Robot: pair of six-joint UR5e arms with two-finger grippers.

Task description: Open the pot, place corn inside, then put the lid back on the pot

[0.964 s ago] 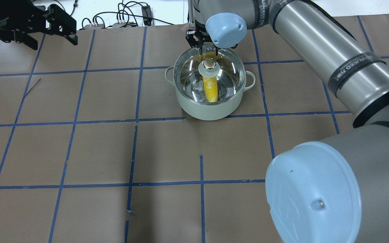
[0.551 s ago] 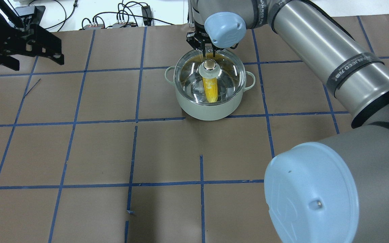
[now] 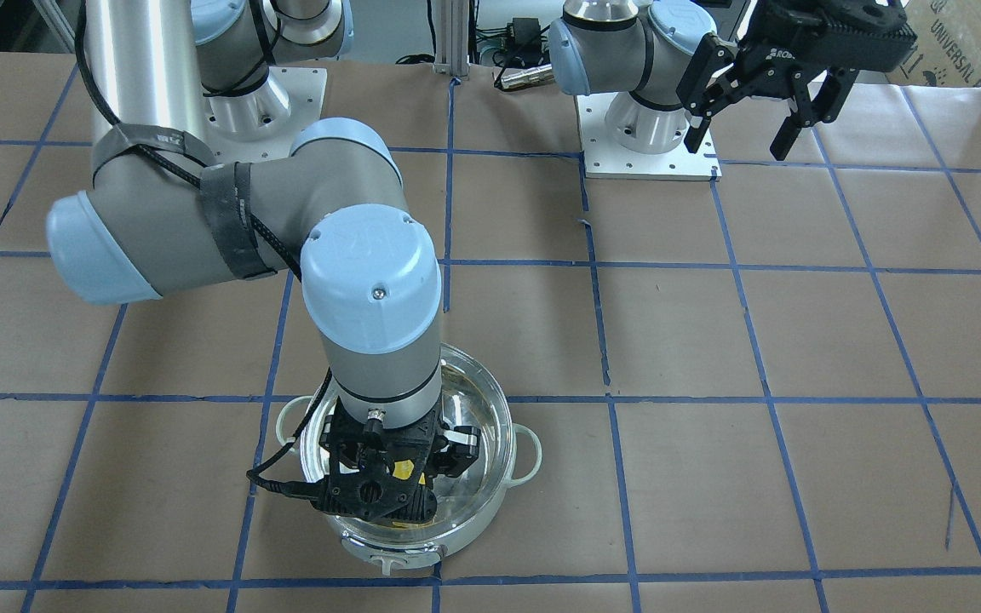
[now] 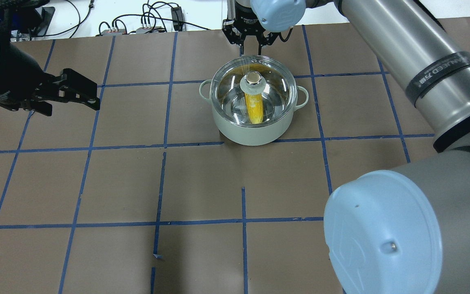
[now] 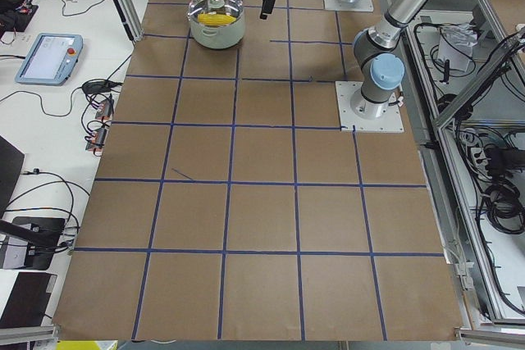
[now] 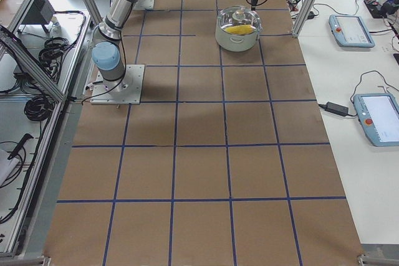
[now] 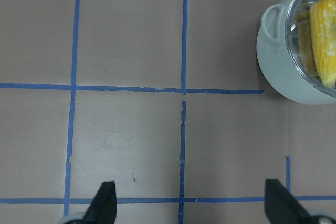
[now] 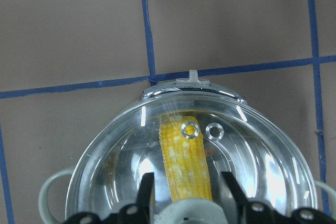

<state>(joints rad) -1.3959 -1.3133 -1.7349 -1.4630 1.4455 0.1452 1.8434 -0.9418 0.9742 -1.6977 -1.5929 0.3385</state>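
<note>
Glass lid (image 4: 278, 92): clear and domed, seated level on the pot's rim. Its pale knob (image 4: 253, 81) stands upright at the centre, and two small vent rings (image 8: 202, 129) show on the far side of the dome.
Pot (image 4: 251, 132): mint-green outside and shiny steel inside. It stands toward the far side of the table (image 4: 202, 183), about mid-width, with one loop handle to the left, one to the right, and the small tab on its far rim.
Corn (image 4: 254, 108): a yellow cob lying on the pot's floor under the lid. It runs near to far beneath the knob.
Right gripper (image 4: 251, 48): released and holding nothing. It is raised over the lid with one finger on either side of the knob and is clear of it.
Left gripper (image 4: 95, 98): released, with its fingers spread wide and nothing between them. It hovers over the table well to the left of the pot.
Table: covered in brown paper marked into squares by blue tape.
</note>
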